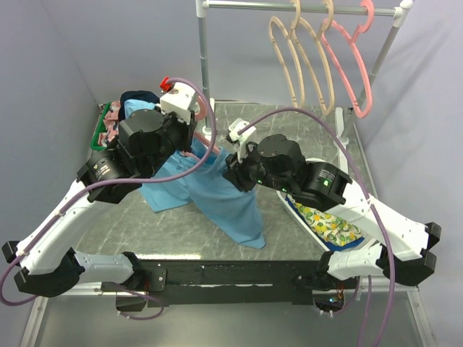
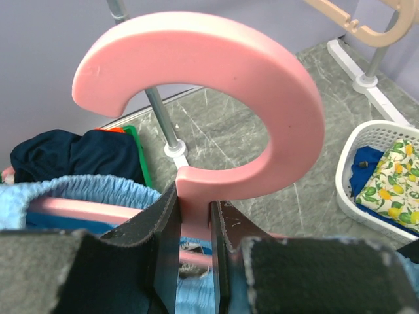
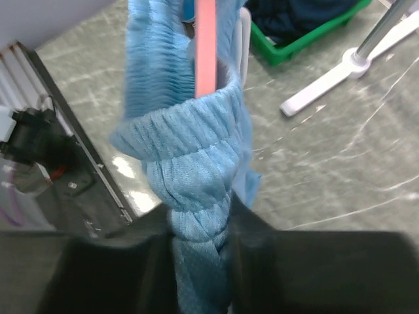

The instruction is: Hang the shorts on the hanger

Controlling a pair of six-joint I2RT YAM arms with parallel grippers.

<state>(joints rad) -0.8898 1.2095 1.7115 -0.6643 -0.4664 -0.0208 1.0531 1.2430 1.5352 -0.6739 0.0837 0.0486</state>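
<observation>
My left gripper (image 2: 195, 219) is shut on the neck of the pink hanger (image 2: 262, 98), just under its hook, and holds it above the table. The sky-blue shorts (image 1: 224, 199) hang from it, legs trailing onto the table. The hanger's pink arm (image 3: 205, 46) runs inside the gathered waistband (image 3: 190, 137). My right gripper (image 3: 201, 242) is shut on a bunched fold of that waistband. In the top view the left gripper (image 1: 189, 137) and the right gripper (image 1: 233, 160) are close together over the table's middle. The waistband also shows in the left wrist view (image 2: 98, 190).
A clothes rack (image 1: 289, 7) at the back carries tan hangers (image 1: 296, 65) and another pink hanger (image 1: 351, 69). A green bin (image 2: 141, 157) with a navy garment (image 2: 72, 154) is at the back left. A white basket (image 1: 296, 210) holds the lemon-print cloth (image 1: 333, 225) at right.
</observation>
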